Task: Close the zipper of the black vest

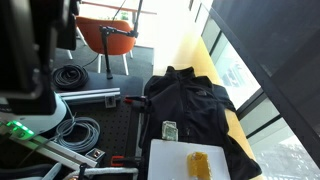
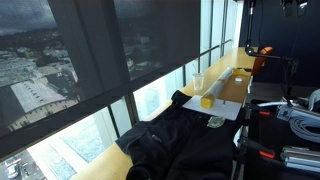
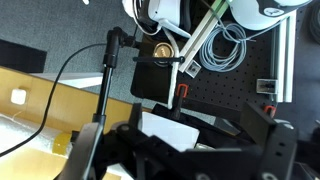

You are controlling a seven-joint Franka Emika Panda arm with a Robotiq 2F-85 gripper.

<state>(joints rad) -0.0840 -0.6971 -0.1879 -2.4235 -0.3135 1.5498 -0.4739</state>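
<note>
**One black vest lying spread out, the gripper hanging open with nothing in it**

One black vest [image 1: 195, 105] is lying flat on the yellow tabletop [image 1: 205, 55] beside the window, and it is showing in both exterior views, its collar pointing away from the white board [image 1: 175, 160]. The zipper [image 1: 190, 105] is showing only as a faint dark line down the middle of the front; whether it is open or closed I cannot tell.

One white board is sitting just beside the vest's hem, and it is carrying one long roll with a yellow end [image 1: 200, 163]. One small pale item [image 1: 170, 130] is resting on the vest near the board – too small to name. In an exterior view one clear cup [image 2: 198, 83] is standing near the window, beside the board.

In the wrist view the gripper [image 3: 178, 140] is filling the lower edge. Its two dark fingers [image 3: 92, 150] are standing wide apart and are holding nothing. Beyond them one thin black stand [image 3: 108, 75] is rising, and one bundle of grey cables [image 3: 225, 45] is lying near the top.

In an exterior view two cable coils are showing – one dark [image 1: 70, 75], one grey [image 1: 82, 130] – and one orange chair [image 1: 105, 35] is standing behind them.
</note>
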